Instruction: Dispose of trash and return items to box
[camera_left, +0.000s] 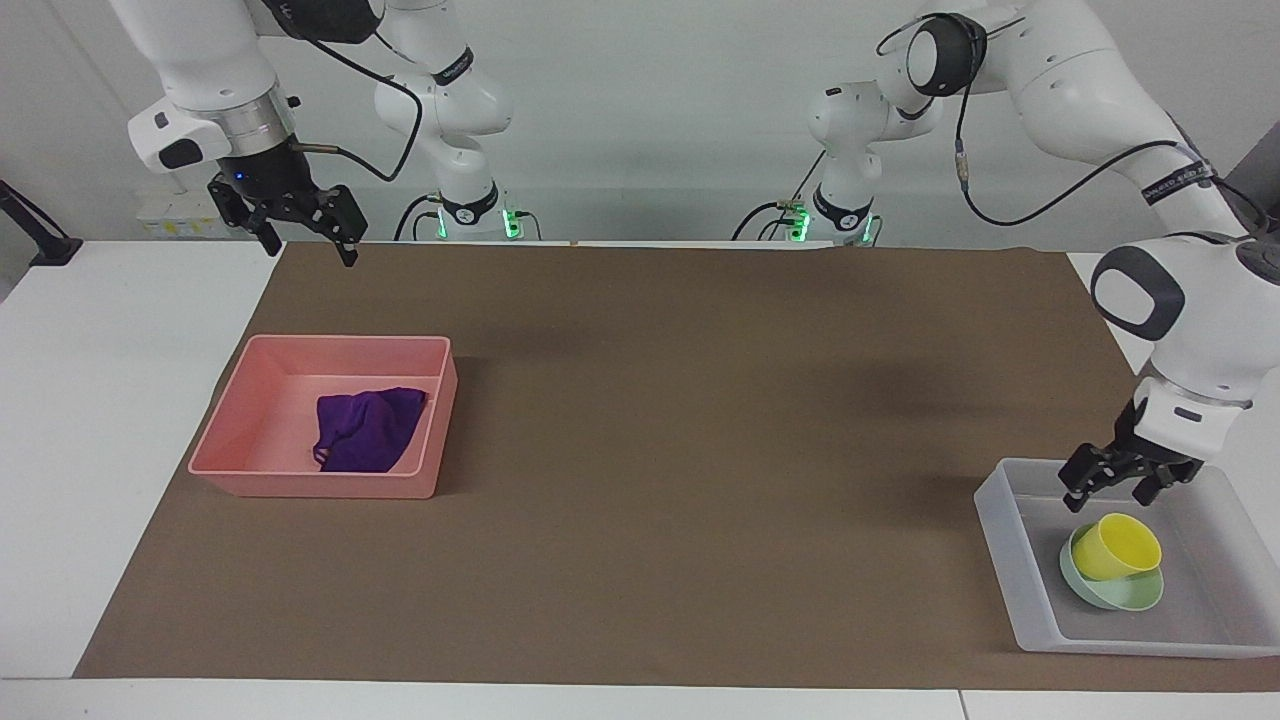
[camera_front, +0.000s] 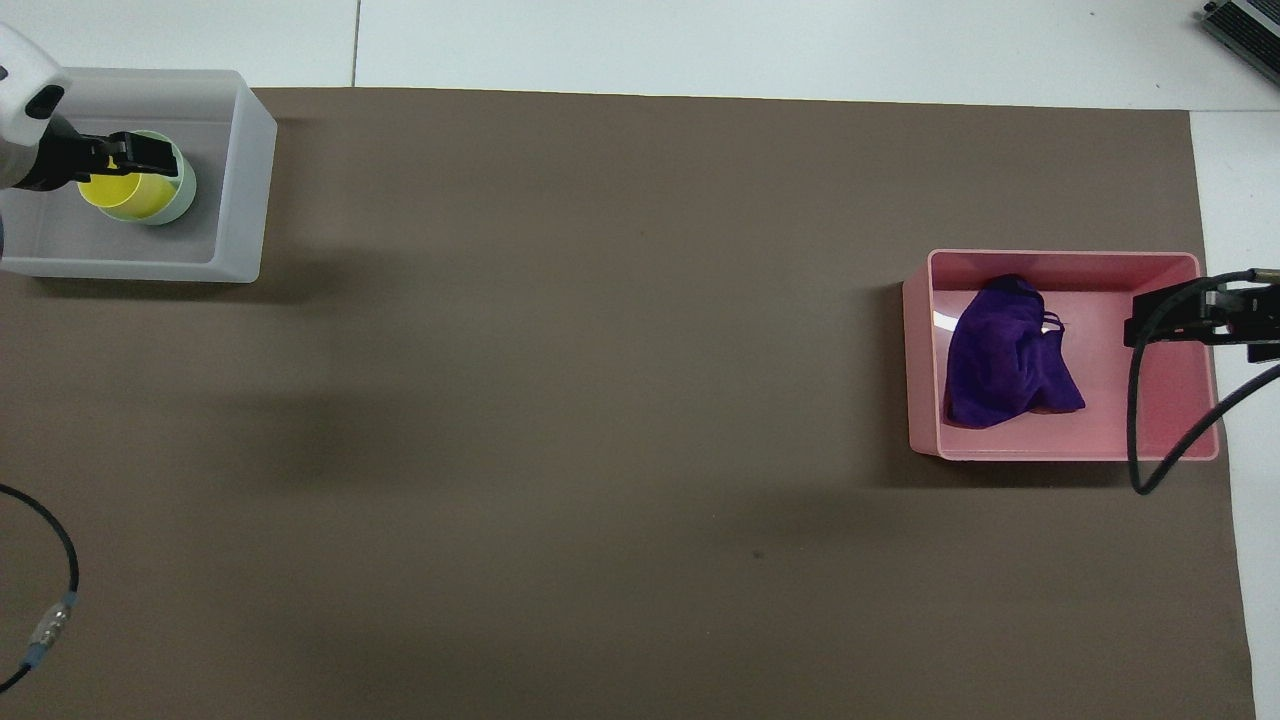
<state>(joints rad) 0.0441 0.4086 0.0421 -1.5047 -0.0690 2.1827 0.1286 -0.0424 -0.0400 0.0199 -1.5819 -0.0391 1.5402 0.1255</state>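
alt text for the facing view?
A yellow cup sits in a green bowl inside a clear tray, the left gripper open just above it. A purple cloth lies in a pink bin; the right gripper hangs open, raised.

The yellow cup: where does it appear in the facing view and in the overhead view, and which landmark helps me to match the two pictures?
Facing view: the cup is at the lower right corner, tilted in the green bowl inside the tray.
Overhead view: the cup is at the upper left corner, in the same bowl and tray.
Shared landmark: the pink bin with the purple cloth, at the right arm's end of the table.
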